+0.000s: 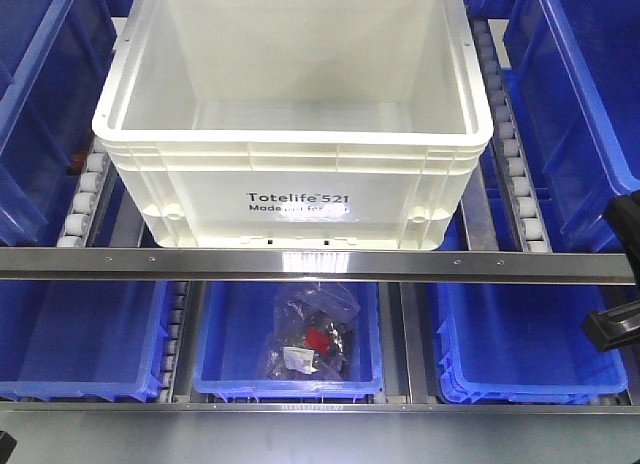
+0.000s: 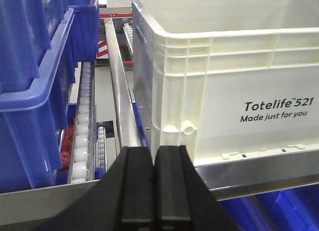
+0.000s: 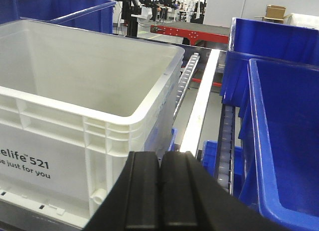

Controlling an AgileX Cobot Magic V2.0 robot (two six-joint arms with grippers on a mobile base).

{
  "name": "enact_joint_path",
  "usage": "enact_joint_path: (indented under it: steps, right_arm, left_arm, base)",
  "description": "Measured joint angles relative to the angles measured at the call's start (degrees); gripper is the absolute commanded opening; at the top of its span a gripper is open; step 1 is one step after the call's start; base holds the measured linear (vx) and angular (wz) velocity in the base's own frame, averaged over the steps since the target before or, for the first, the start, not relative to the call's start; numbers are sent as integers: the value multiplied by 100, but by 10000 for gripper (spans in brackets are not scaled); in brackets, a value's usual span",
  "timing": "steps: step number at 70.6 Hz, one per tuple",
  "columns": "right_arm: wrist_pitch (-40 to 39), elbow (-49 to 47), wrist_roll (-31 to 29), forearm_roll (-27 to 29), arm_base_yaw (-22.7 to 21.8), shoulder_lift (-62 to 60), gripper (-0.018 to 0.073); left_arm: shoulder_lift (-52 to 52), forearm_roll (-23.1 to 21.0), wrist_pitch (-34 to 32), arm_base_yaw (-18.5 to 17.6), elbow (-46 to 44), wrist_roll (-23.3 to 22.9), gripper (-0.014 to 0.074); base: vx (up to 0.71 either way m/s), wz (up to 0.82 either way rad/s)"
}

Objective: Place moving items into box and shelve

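Box (image 1: pixel 300 174), big and white, already sits on the shelf rollers in the middle of the frame, no dumplings showing inside, and both grippers (image 2: pixel 153 186) (image 3: pixel 159 191) are squeezed together, holding nothing.

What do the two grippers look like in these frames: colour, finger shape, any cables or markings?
Both are matte black. The left gripper and right gripper each have two flat, blocky fingers with lengthwise grooves, widening into a black body. No cables, labels or markings show. The front view shows only black fragments at the frame edges.
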Motion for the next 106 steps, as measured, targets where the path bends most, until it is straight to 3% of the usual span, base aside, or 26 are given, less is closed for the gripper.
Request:
enact_joint_path:
  steps: [15,27,34,40,50,106]
  right_arm:
    - [65,0,109,0,0,0,-15]
    - [177,679,1087,-586,0,-561,-15]
    - [55,1468,1564,-769,0,-1418,-15]
    - [467,1655,1795,-833,0,-2258,-15]
    - [845,1668,1843,-899,0,-2813,-15]
    - [890,1673,1856,-899,0,-2819,-15]
  left_arm:
    - [0,0,0,0,2,0,-28]
    - [0,0,0,0,2,0,-28]
    - [0,0,0,0,2,0,-28]
    - [0,0,8,0,2,0,-28]
    - [0,0,40,0,2,0,-27]
    - [-4,0,46,0,2,0,-27]
  base:
    - [0,0]
    - [0,0]
    - [0,0]
    - [0,0]
    - [0,0]
    - [0,0]
